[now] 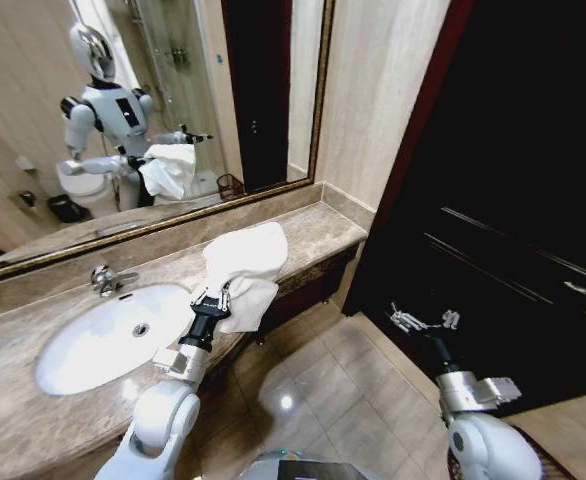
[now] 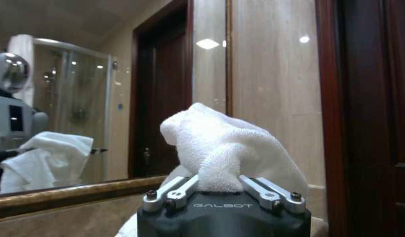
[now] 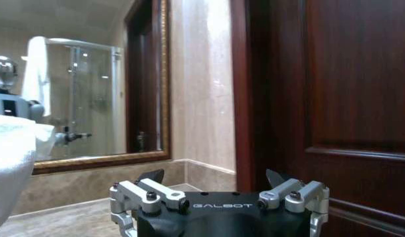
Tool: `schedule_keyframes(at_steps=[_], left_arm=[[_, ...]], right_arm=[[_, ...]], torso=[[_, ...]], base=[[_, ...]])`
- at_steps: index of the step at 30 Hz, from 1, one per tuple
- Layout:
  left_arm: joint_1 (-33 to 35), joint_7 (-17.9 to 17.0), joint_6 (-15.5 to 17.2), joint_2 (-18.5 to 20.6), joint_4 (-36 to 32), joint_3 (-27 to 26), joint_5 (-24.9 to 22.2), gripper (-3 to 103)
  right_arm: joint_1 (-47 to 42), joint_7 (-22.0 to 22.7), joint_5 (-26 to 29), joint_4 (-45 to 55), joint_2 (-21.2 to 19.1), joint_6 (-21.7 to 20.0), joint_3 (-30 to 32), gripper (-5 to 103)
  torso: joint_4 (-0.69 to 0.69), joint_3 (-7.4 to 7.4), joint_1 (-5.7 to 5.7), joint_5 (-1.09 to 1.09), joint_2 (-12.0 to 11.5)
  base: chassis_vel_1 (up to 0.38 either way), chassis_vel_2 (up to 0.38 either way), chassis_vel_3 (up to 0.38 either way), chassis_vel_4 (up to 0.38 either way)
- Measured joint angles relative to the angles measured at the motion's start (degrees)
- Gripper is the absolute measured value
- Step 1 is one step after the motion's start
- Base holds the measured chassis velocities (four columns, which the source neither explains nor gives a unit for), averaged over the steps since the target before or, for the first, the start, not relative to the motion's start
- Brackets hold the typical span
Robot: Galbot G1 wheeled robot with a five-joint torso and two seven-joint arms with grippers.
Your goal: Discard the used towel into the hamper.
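Observation:
The used towel (image 1: 248,260) is white and bunched, and it hangs above the front edge of the marble counter. My left gripper (image 1: 213,298) is shut on its lower fold. In the left wrist view the towel (image 2: 222,143) bulges up out of the left gripper (image 2: 219,185). My right gripper (image 1: 425,320) is open and holds nothing, high above the floor in front of the dark door. The right wrist view shows its open fingers (image 3: 146,190) and a bit of the towel (image 3: 8,158). The hamper (image 1: 231,186) appears as a small reddish-brown reflection in the mirror.
A white sink basin (image 1: 113,335) with a chrome faucet (image 1: 108,280) sits in the counter (image 1: 318,225) to the left. A gold-framed mirror (image 1: 33,120) backs the counter. A dark wooden door (image 1: 513,200) stands on the right. Glossy tiled floor (image 1: 323,380) lies between them.

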Motion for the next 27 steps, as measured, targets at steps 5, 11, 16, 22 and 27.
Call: schedule_keyframes(at_steps=[5, 11, 16, 22, 27], left_arm=[[-0.49, 0.01, 0.15, -0.05, -0.09, 0.84, 0.35, 7], [-1.60, 0.14, 1.35, 0.14, -0.44, 1.92, 0.97, 7], [-1.80, 0.19, 1.83, 0.32, -0.44, 2.09, 1.00, 7], [-1.70, 0.26, 1.86, 0.30, -0.28, 2.12, 0.94, 7], [-1.52, 0.26, 2.27, 0.37, -0.55, 2.28, 0.21, 7]], right_arm=[[-0.12, 0.06, 0.01, -0.03, 0.10, 0.01, 0.10, 100], [0.04, 0.86, -0.16, -0.01, 0.45, 0.10, -0.17, 100], [-0.25, 1.52, -0.17, 0.49, 0.51, 0.19, -0.18, 100], [-0.27, 2.22, -0.35, 0.72, 0.65, 0.17, -0.11, 100], [-0.26, 2.50, -0.41, 0.53, 0.80, 0.35, -0.11, 100]], torso=[[0.00, 0.00, -0.01, 0.00, 0.00], [-0.01, 0.00, -0.02, 0.00, 0.00], [-0.01, 0.00, -0.01, 0.00, 0.00], [-0.01, 0.00, -0.02, 0.00, 0.00], [-0.01, 0.00, -0.02, 0.00, 0.00]], base=[[-0.076, -0.082, -0.077, -0.081], [-0.095, -0.106, -0.107, -0.110], [-0.118, -0.127, -0.134, -0.120], [-0.116, -0.125, -0.123, -0.124], [-0.123, -0.124, -0.133, -0.128]])
